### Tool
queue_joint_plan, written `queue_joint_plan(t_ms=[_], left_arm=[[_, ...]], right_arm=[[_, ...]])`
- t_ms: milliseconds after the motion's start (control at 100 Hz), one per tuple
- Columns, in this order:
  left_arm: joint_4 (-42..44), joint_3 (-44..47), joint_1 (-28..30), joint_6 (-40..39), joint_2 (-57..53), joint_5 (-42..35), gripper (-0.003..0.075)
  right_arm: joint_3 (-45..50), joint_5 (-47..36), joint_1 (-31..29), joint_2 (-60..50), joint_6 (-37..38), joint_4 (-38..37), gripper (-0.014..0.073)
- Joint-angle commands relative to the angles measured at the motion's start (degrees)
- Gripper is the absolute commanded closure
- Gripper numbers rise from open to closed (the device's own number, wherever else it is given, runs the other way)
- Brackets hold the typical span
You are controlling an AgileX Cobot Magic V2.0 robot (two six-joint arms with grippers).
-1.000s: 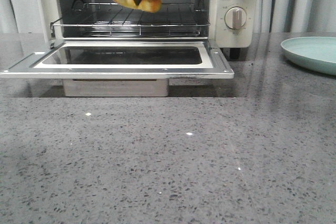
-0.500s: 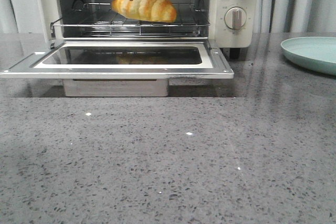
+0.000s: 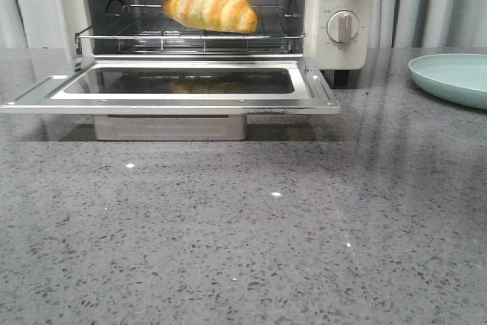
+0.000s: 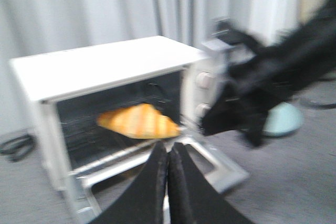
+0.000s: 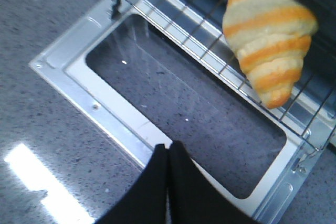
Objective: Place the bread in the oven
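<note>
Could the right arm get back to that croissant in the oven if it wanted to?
Probably yes: the oven door hangs open, the bread lies bare on the rack, and nothing sits between it and the shut right gripper.

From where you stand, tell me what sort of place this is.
Probably a kitchen counter, or a mock-up of one: a speckled grey stone countertop, a toaster oven holding a croissant, a pale green plate, and curtains behind.
</note>
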Motion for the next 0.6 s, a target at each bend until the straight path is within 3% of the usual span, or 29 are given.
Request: queue_joint_plan(t_ms=[0, 120, 300, 460, 590], left_arm=[[10.47, 0.89, 0.33, -8.74, -2.88, -5.80, 0.0742], [18.03, 7.24, 0.33, -14.12, -7.81, -9.74, 0.0742], [17.07, 16.94, 0.33, -14.12, -12.02, -18.16, 0.0742], [12.99, 21.36, 0.33, -14.12, -12.16, -20.91, 0.0742], [11.03, 22.07, 0.33, -14.12, -12.16, -20.50, 0.0742]], right_arm=[[5.33, -9.89, 0.66, -11.01, -0.92, -1.11, 0.0660], [17.74, -18.26, 0.66, -25.03, -0.92, -3.65, 0.0660], [34.73, -26.36, 0.66, -46.80, -0.92, -8.80, 0.0661], [44.10, -27.16, -0.11, -63.38, -0.18, -10.25, 0.0660], [45.85, -22.25, -2.24, -70.73, 6.85, -17.54, 0.0659]])
